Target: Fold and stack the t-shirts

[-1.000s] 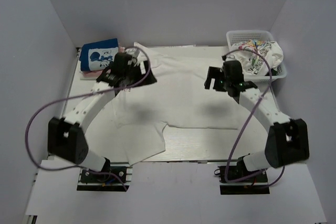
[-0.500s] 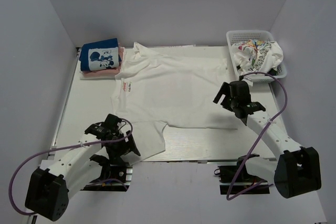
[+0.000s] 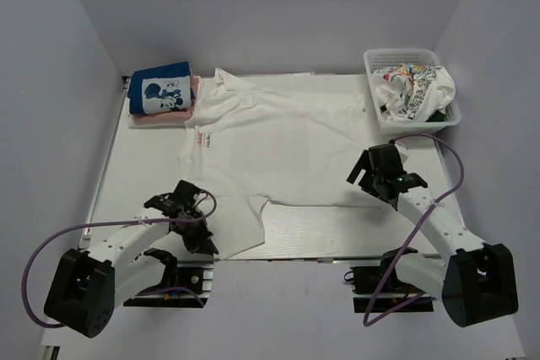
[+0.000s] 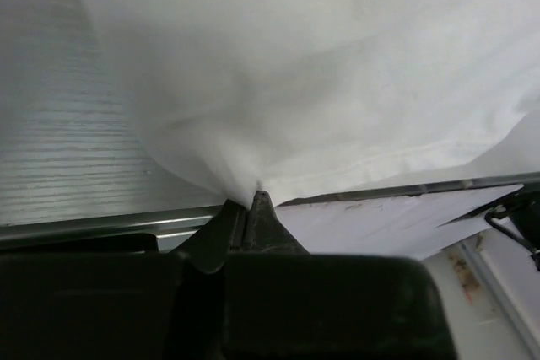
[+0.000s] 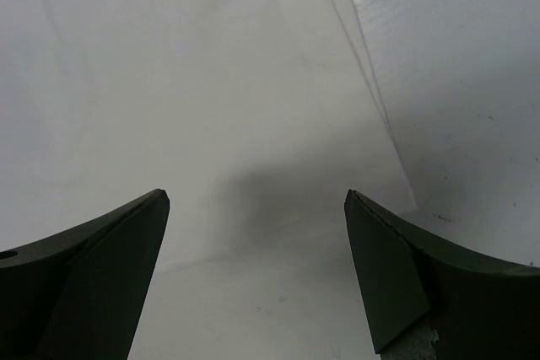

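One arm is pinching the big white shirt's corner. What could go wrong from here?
The left gripper pinches only a thin tip of the white t-shirt, so the cloth may slip out when lifted. The right gripper is open, holding nothing; if the left pulls alone, the shirt could drag and bunch.

The pale desk (image 3: pixel 135 166) carries a large white t-shirt (image 3: pixel 278 145) spread flat across its middle and reaching the near edge. In the far left corner a pink shirt (image 3: pixel 157 121) lies folded under a blue mouse-print shirt (image 3: pixel 160 90). A white mesh basket (image 3: pixel 401 54) sits in the far right corner.
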You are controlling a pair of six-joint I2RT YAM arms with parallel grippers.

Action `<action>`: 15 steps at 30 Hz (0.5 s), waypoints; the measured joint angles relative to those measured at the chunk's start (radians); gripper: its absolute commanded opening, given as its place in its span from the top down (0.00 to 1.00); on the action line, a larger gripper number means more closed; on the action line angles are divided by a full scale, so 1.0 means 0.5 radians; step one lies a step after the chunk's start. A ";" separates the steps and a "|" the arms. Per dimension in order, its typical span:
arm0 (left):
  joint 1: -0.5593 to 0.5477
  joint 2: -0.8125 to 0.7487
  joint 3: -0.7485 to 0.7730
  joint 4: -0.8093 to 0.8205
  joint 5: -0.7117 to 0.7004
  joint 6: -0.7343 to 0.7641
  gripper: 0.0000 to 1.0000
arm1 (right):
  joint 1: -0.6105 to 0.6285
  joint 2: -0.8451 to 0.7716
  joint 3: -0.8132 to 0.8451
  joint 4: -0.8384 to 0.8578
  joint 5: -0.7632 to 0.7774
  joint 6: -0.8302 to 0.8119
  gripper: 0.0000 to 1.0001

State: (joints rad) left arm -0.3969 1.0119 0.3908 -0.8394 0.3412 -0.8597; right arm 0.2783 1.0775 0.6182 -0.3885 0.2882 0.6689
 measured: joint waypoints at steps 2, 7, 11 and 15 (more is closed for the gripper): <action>0.000 -0.002 0.002 0.011 -0.001 -0.005 1.00 | -0.008 -0.004 -0.027 -0.053 0.013 0.021 0.10; 0.000 -0.083 0.069 -0.050 -0.004 -0.002 1.00 | -0.055 -0.009 -0.116 -0.186 0.078 0.121 0.10; 0.000 -0.182 0.096 -0.083 0.017 -0.002 1.00 | -0.105 -0.026 -0.158 -0.231 0.110 0.175 0.10; 0.000 -0.222 0.096 -0.142 0.053 -0.002 1.00 | -0.158 -0.017 -0.200 -0.210 0.130 0.206 0.16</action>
State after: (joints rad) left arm -0.3969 0.9009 0.4389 -0.9104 0.3679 -0.8608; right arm 0.1993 1.0691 0.5182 -0.4934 0.3534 0.7719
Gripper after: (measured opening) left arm 0.023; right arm 0.890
